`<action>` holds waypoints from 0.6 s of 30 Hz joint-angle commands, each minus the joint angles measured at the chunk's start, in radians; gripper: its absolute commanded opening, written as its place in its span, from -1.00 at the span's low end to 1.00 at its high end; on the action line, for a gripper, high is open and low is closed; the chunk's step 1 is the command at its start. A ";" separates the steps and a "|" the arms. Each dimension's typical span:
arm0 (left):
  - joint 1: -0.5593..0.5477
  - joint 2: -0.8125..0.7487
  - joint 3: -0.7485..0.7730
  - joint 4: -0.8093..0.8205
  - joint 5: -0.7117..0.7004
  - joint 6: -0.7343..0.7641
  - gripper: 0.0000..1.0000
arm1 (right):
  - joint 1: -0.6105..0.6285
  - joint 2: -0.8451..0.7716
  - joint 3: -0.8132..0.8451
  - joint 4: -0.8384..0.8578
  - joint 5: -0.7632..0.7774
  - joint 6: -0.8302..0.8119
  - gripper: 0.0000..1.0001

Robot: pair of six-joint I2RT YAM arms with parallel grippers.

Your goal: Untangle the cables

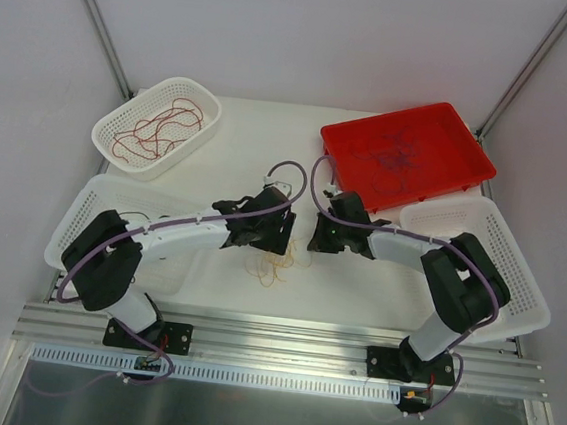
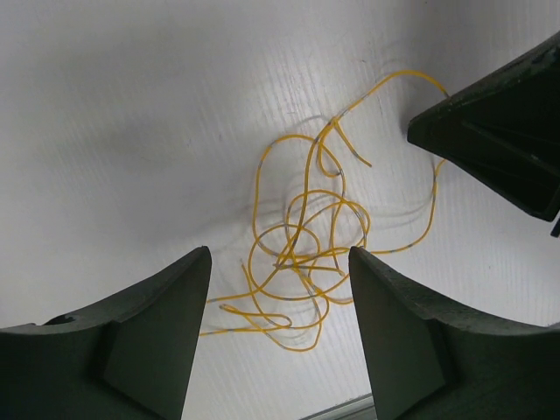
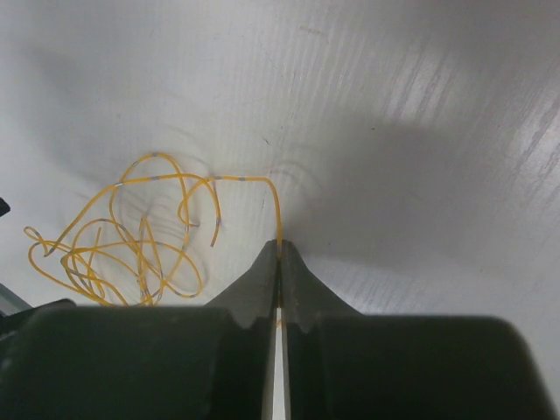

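The yellow cable (image 3: 278, 214) runs into our right pincer (image 3: 279, 252), which we see clenched on one strand. Its loose loops lie on the white counter (image 3: 394, 105), beneath our left pincer (image 2: 280, 255), which hangs released.

At bottom centre, right gripper (image 3: 279, 249), 2 dark jaws pressed together. Pinches 1 strand of the yellow cable (image 3: 143, 254) right at the tips. From there, climbs a little, bends left and runs into a loose tangle of loops. Lies flat on the white worktop (image 3: 394, 105), left of the jaws. Soft grey shadow across the worktop beyond.
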State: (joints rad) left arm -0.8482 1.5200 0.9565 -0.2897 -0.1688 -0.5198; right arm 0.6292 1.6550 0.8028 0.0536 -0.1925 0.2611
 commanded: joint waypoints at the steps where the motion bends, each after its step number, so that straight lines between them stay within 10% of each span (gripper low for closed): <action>1: 0.015 0.031 0.051 0.003 -0.009 0.026 0.29 | 0.006 -0.020 -0.005 0.008 -0.004 -0.008 -0.99; 18: 0.014 -0.075 -0.067 0.006 -0.021 -0.032 0.30 | 0.015 -0.472 0.196 -0.411 0.176 -0.158 -0.99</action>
State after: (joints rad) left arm -0.8364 1.5017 0.9154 -0.2871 -0.1696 -0.5240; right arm 0.6334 1.2518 0.9493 -0.2634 -0.0654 0.1421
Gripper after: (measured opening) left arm 0.649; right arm 0.016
